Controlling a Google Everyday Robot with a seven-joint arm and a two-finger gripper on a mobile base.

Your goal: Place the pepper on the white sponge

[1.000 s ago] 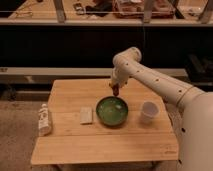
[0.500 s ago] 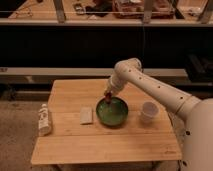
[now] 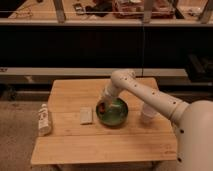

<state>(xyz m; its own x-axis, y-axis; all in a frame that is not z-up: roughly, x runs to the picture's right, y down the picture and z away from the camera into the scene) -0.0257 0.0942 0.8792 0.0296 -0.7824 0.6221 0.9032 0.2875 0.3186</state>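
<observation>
My gripper (image 3: 102,105) hangs over the left rim of the green bowl (image 3: 115,113), at the end of the white arm reaching in from the right. It is shut on the pepper (image 3: 101,107), which shows as a small dark-red bit at the fingertips. The white sponge (image 3: 86,115) lies flat on the wooden table (image 3: 100,142), just left of the bowl and a little below-left of the gripper. The pepper is above the bowl's edge, apart from the sponge.
A white cup (image 3: 148,113) stands right of the bowl, partly behind the arm. A white bottle (image 3: 45,119) lies at the table's left edge. Dark shelving and a counter run behind the table.
The gripper has carried the pepper left and downward, from above the bowl's far rim to its left rim, closer to the sponge.
</observation>
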